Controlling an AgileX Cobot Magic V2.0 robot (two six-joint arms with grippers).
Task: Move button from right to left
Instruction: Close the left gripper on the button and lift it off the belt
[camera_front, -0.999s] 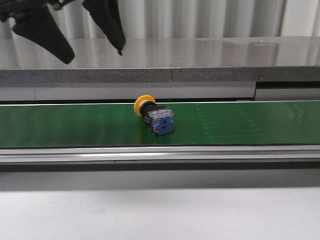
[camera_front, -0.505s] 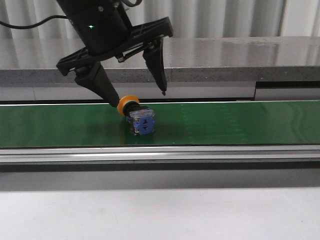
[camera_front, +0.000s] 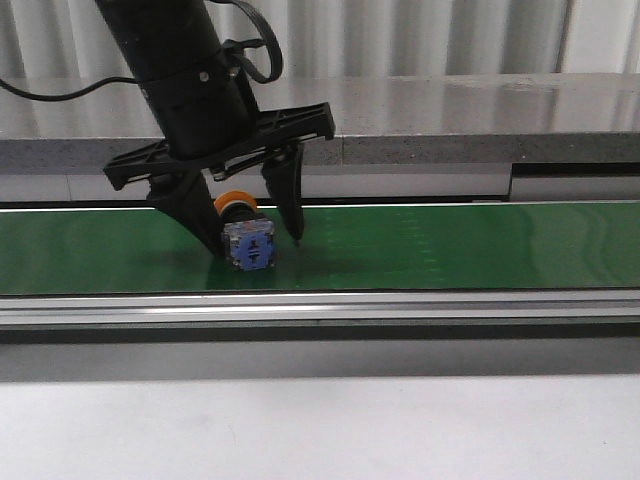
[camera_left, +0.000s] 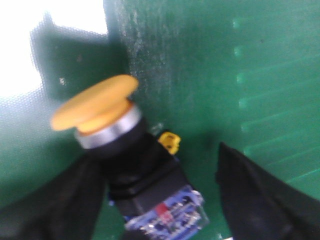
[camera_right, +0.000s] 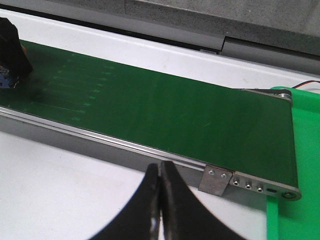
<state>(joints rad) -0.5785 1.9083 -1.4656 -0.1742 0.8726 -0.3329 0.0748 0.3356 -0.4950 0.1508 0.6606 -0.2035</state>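
We see the button (camera_front: 246, 237) lying on its side on the green belt (camera_front: 450, 245), its blue contact block facing the front camera and its orange cap toward twelve o'clock, away from us. It sits left of the belt's middle in the front view. Around it stands our left hand (camera_front: 257, 243), spread wide, one black finger (camera_front: 196, 218) at the button's nine o'clock, touching or nearly so, the other at its three o'clock with a small gap. In the left wrist view the button (camera_left: 131, 160) fills the frame, cap tilted, with a dark finger on either side. Our right hand (camera_right: 160, 210) hangs over the pale bench (camera_right: 60, 185) just in front of the belt's metal rail (camera_right: 125, 145), its fingers pressed together on nothing.
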